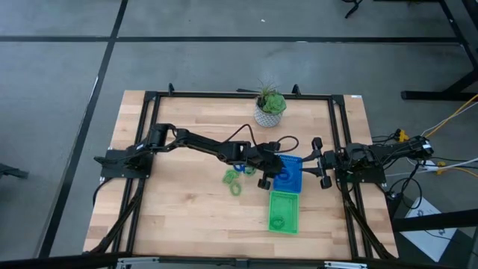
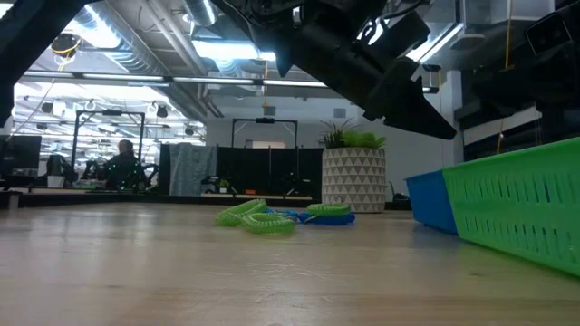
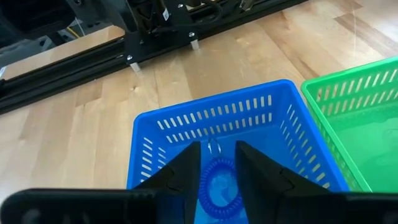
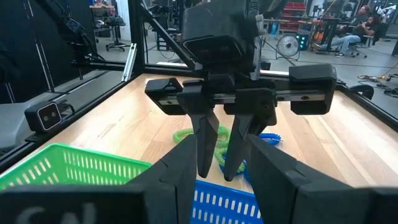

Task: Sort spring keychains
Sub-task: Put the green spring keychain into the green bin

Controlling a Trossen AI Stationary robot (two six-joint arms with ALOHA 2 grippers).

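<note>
While the left claw [image 3: 216, 168] hangs over the blue basket [image 3: 152, 137] with fingers slightly apart, a blue coil [image 3: 219, 186] lies flat inside; right claw [image 1: 320, 161] waits beside, apart.

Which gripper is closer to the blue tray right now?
Left. The left gripper hangs right over the blue tray, fingers open. The right gripper sits off beside the tray's edge.

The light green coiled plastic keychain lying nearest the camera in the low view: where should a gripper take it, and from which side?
Probably from straight above. The light green coiled plastic keychain lies flat on the wooden table, so pinch across one arc of its coil, on the side away from the blue keychain touching the pile.
</note>
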